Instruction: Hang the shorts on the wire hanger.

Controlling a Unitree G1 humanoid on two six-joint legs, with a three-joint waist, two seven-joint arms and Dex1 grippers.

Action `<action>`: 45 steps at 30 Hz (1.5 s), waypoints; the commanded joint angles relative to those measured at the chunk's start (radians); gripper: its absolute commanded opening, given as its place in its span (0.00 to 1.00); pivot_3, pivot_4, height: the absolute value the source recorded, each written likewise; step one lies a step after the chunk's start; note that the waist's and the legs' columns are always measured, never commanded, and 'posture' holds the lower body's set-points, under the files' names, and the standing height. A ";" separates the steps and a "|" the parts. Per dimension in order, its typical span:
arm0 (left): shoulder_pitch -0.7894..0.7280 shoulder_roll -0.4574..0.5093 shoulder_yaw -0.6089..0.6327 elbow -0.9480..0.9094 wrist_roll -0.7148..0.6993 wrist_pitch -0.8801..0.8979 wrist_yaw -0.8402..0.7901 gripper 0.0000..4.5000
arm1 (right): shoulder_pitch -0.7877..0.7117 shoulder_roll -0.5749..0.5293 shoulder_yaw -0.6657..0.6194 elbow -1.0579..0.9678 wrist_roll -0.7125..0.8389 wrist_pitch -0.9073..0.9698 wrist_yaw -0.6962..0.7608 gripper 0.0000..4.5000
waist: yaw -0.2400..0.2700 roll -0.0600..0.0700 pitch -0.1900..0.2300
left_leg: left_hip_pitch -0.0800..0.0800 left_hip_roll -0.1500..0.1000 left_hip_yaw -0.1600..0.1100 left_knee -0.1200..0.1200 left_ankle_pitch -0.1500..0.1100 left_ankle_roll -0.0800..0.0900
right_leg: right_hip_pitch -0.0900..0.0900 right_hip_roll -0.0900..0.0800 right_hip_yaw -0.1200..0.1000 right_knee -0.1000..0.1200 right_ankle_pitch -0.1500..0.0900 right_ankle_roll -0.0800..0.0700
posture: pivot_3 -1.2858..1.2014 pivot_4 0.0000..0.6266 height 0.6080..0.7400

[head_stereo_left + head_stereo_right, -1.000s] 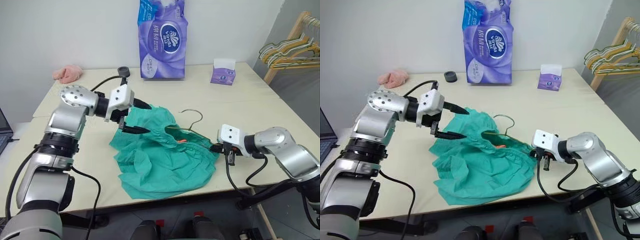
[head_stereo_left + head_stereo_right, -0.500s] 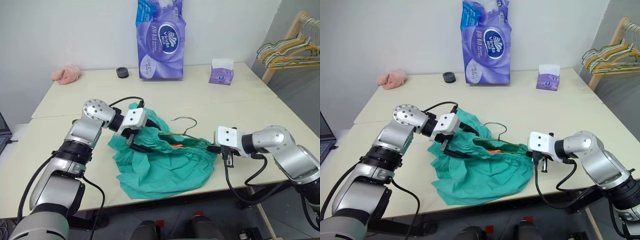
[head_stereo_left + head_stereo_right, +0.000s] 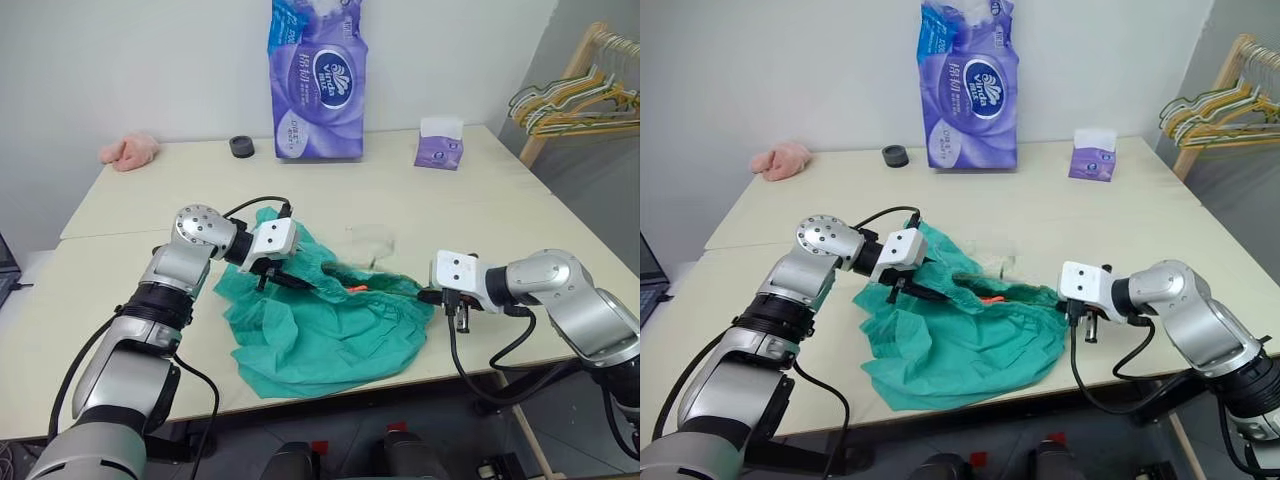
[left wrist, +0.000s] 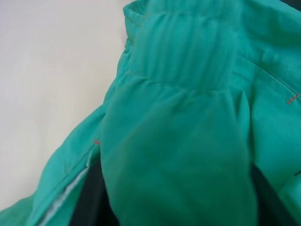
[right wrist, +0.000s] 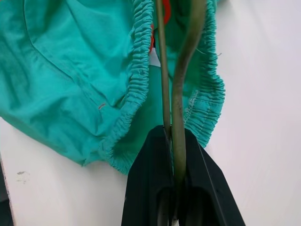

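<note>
Lying crumpled near the table's (image 3: 120, 200) front edge, the shorts (image 3: 330, 330) have the wire hanger (image 5: 181, 84) running into their waistband. Right gripper (image 5: 174, 141) clamps the hanger's corner; left gripper (image 3: 290, 280) is closing on bunched cloth at the opposite side.

The left gripper (image 3: 295, 280) has its fingertips buried in a fold of the shorts (image 3: 330, 330), so its grip cannot be read. The wire hanger (image 5: 175, 94) runs from between the right gripper's (image 5: 172, 141) fingers into the waistband, where cloth conceals it. Its hook (image 3: 370, 240) is a motion-blurred smear.
</note>
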 commanded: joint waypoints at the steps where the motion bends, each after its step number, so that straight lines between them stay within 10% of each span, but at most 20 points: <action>1: 0.001 -0.020 0.009 -0.046 -0.025 0.011 0.000 0.16 | -0.033 0.026 -0.030 -0.068 0.026 -0.027 0.005 0.00 | -0.001 0.000 0.000 | 0.000 0.000 0.000 0.000 0.000 0.000 | 0.000 0.000 0.000 0.000 0.000 0.000 | 0.48 0.03 1.00; 7: 0.019 -0.014 0.008 -0.073 -0.028 0.030 -0.015 0.01 | -0.030 0.017 -0.028 -0.075 0.031 -0.043 0.041 0.00 | -0.001 0.000 0.000 | 0.000 0.000 0.000 0.000 0.000 0.000 | 0.000 0.000 0.000 0.000 0.000 0.000 | 0.48 0.03 1.00; 22: 0.054 0.005 0.038 -0.107 -0.028 0.056 0.019 0.00 | 0.170 -0.207 -0.312 0.084 0.025 -0.177 0.032 0.99 | 0.003 -0.002 -0.003 | 0.000 0.000 0.000 0.000 0.000 0.000 | 0.000 0.000 0.000 0.000 0.000 0.000 | 0.48 0.03 1.00; 35: 0.047 -0.008 0.151 -0.159 -0.240 0.454 0.053 0.00 | 0.587 0.157 -0.539 -0.319 0.268 0.193 -0.255 0.99 | -0.003 0.003 -0.011 | 0.001 0.000 0.000 0.000 0.000 0.000 | 0.001 0.000 0.001 0.002 0.000 0.000 | 0.47 0.04 1.00; 45: 0.063 0.015 0.166 -0.216 -0.275 0.576 0.069 0.00 | 0.509 0.340 -0.496 -0.339 0.409 0.409 -0.427 0.99 | -0.003 -0.001 -0.020 | 0.001 0.000 0.000 0.000 0.000 0.000 | 0.001 0.000 0.001 0.001 -0.001 0.000 | 0.48 0.04 1.00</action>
